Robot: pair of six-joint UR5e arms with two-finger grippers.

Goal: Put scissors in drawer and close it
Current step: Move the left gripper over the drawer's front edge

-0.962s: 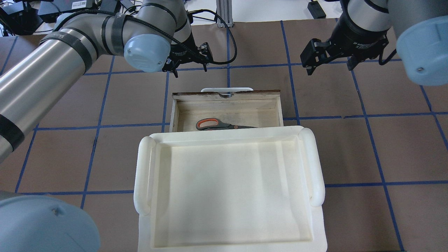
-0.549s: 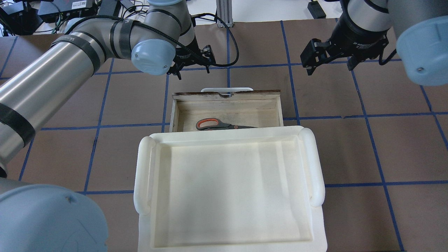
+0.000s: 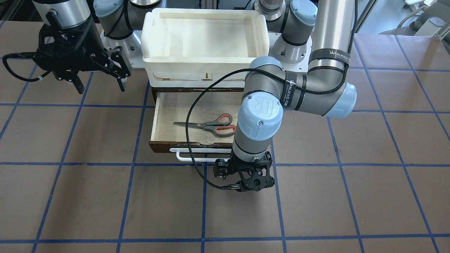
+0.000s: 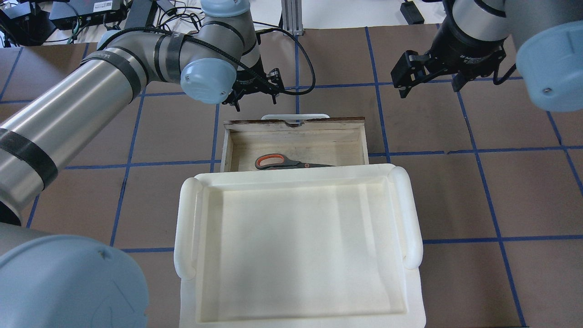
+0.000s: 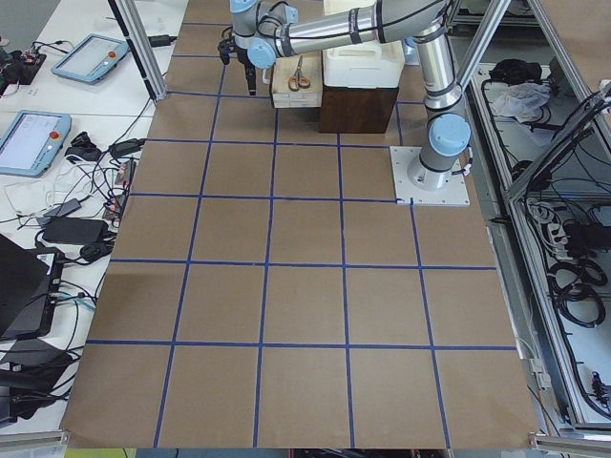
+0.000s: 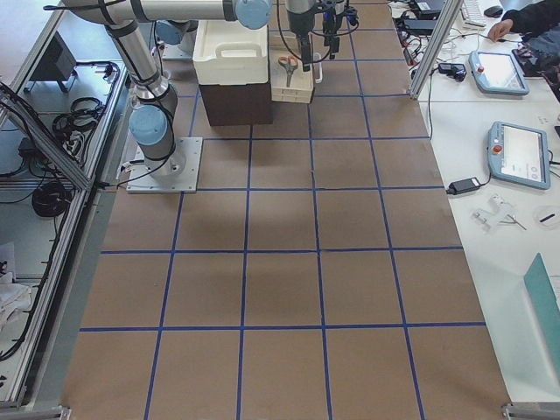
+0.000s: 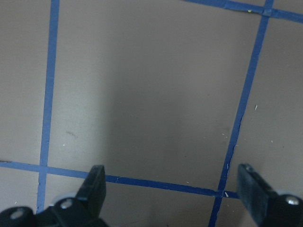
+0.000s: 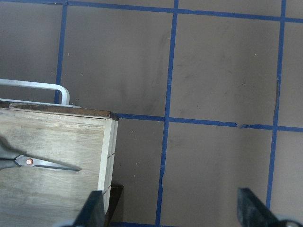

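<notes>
The scissors [image 3: 211, 125], grey handles with orange-red loops, lie flat inside the open wooden drawer [image 3: 153, 123], blades toward the robot's right. They also show in the overhead view [image 4: 282, 161] and the right wrist view [image 8: 42, 163]. The drawer's white bar handle [image 3: 182, 156] sticks out on the far side. My left gripper [image 3: 251, 179] is open and empty, just beyond the handle's left end, over bare table [image 7: 173, 187]. My right gripper [image 3: 100, 84] [image 4: 430, 84] is open and empty, raised to the right of the drawer.
A white plastic tray [image 4: 296, 175] sits on top of the dark brown cabinet [image 5: 358, 105] that holds the drawer and covers the drawer's near part. The left arm's black cable [image 3: 190, 140] hangs across the drawer. Brown table surface with blue tape grid [image 3: 105, 196] lies all around.
My left arm has lowered a little, bringing its gripper closer to the drawer's handle. The right arm, the drawer and the scissors have not moved.
</notes>
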